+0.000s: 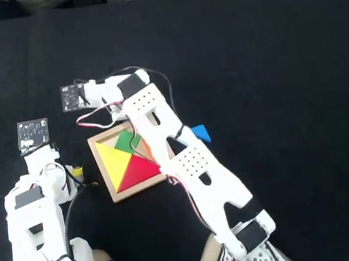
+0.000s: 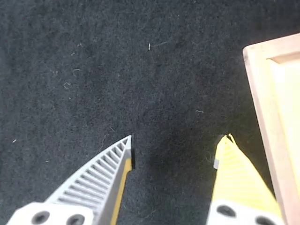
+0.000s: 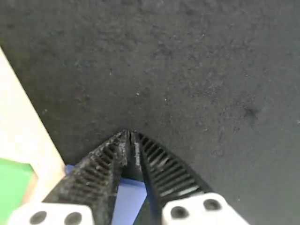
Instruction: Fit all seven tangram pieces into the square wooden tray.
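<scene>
The square wooden tray [image 1: 105,174] lies mid-table holding a yellow triangle [image 1: 112,160], a red triangle [image 1: 140,170], a green piece [image 1: 125,140] and a sliver of orange [image 1: 146,148]. The right arm reaches across the tray; its gripper [image 1: 117,117] [image 3: 130,133] is at the tray's far corner, black fingers shut. A blue piece [image 3: 131,199] shows behind those fingers, beside the tray rim [image 3: 28,140]; whether it is gripped is unclear. Another blue piece [image 1: 199,132] lies on the cloth to the right of that arm. My left gripper [image 1: 73,175] [image 2: 178,140] stands open and empty left of the tray [image 2: 262,117].
Black cloth covers the whole table. Small camera boards [image 1: 33,134] [image 1: 72,97] stick out from the two wrists. The right arm's white links [image 1: 191,160] hide the tray's right side. Cables run along the table's far edge.
</scene>
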You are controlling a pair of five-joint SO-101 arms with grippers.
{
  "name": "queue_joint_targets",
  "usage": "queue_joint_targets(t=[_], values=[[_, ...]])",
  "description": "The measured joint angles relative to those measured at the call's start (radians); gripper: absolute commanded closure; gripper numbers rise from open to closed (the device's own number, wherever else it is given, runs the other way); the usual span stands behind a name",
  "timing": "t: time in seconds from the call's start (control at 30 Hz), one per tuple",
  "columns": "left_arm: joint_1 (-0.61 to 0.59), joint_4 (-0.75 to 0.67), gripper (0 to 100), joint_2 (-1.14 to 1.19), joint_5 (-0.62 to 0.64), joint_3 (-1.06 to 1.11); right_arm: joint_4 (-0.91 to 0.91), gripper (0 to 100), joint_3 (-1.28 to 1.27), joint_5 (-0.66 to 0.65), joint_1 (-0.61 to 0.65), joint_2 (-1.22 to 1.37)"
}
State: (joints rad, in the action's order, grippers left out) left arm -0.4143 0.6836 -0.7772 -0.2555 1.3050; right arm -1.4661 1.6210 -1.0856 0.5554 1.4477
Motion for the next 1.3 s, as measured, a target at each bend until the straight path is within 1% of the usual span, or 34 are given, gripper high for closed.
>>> queue_joint_targets(t=[0.27, 0.47, 0.67, 0.87, 1.0, 1.1, 1.2, 1.3], values=[[0.000, 0.000, 72, 0.000, 0.000, 0.000, -0.170, 98.8, 0.020, 0.000, -0.126, -0.023], [0.000, 0.000, 72, 0.000, 0.000, 0.000, -0.189, 98.8, 0.020, 0.000, -0.242, -0.040], [0.000, 0.000, 72, 0.000, 0.000, 0.000, -0.204, 98.8, 0.020, 0.000, -0.327, -0.041], [0.000, 0.000, 72, 0.000, 0.000, 0.000, -0.262, 98.7, 0.020, 0.000, -0.345, -0.155], [0.000, 0.000, 72, 0.000, 0.000, 0.000, -0.238, 98.7, 0.020, 0.000, -0.359, -0.216], [0.000, 0.000, 72, 0.000, 0.000, 0.000, -0.141, 98.7, 0.008, 0.000, -0.394, -0.213], [0.000, 0.000, 72, 0.000, 0.000, 0.000, -0.066, 98.7, -0.002, 0.000, -0.445, -0.150], [0.000, 0.000, 72, 0.000, 0.000, 0.000, -0.080, 98.7, -0.002, 0.000, -0.473, -0.084]])
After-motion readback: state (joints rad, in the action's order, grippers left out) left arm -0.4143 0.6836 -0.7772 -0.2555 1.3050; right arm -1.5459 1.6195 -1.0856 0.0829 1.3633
